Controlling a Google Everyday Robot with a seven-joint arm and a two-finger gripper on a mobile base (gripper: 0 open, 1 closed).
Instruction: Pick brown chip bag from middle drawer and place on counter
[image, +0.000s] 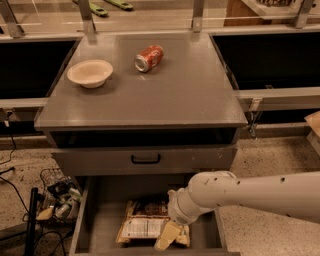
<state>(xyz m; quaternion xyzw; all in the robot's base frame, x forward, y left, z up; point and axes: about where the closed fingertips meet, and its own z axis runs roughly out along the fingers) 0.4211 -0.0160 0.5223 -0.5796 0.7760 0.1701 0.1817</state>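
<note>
The brown chip bag (145, 222) lies flat on the floor of the open middle drawer (97, 227), its white label panel facing up. My gripper (167, 236) reaches down into the drawer from the right on the white arm (250, 195) and sits over the bag's right edge, with a tan finger (166, 235) over the bag. The grey counter (165, 92) is above the drawer.
An orange-red soda can (149, 58) lies on its side on the counter, with a cream bowl (90, 73) to its left. The grey drawer front with a black handle (145, 159) is above the open drawer. A wire basket with cables (57, 200) stands on the floor at the left.
</note>
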